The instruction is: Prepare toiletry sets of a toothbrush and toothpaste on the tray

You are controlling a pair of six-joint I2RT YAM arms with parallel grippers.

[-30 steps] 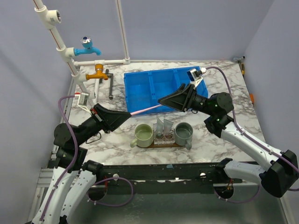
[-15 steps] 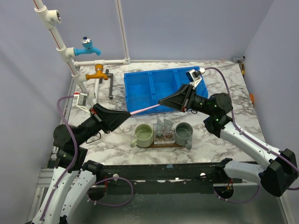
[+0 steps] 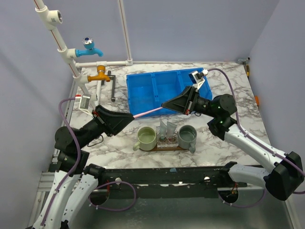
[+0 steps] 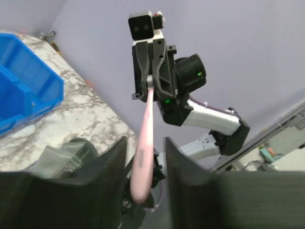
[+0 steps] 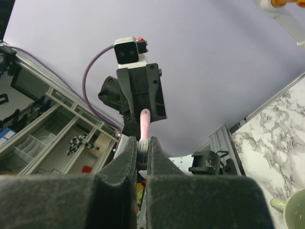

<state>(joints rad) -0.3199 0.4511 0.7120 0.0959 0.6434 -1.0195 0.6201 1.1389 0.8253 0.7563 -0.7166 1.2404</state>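
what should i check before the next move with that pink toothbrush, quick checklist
1. right gripper shut on the bristle end of the pink toothbrush: ok
2. left gripper open around the handle end: ok
3. toothbrush in the air, touching nothing but the right gripper: ok
4. green cup and grey cup upright on the tray: ok
5. right grip firm enough to carry the toothbrush alone: ok

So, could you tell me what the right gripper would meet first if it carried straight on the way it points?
Most likely the left gripper: the right gripper alone holds the pink toothbrush and points along it, straight at the left one.
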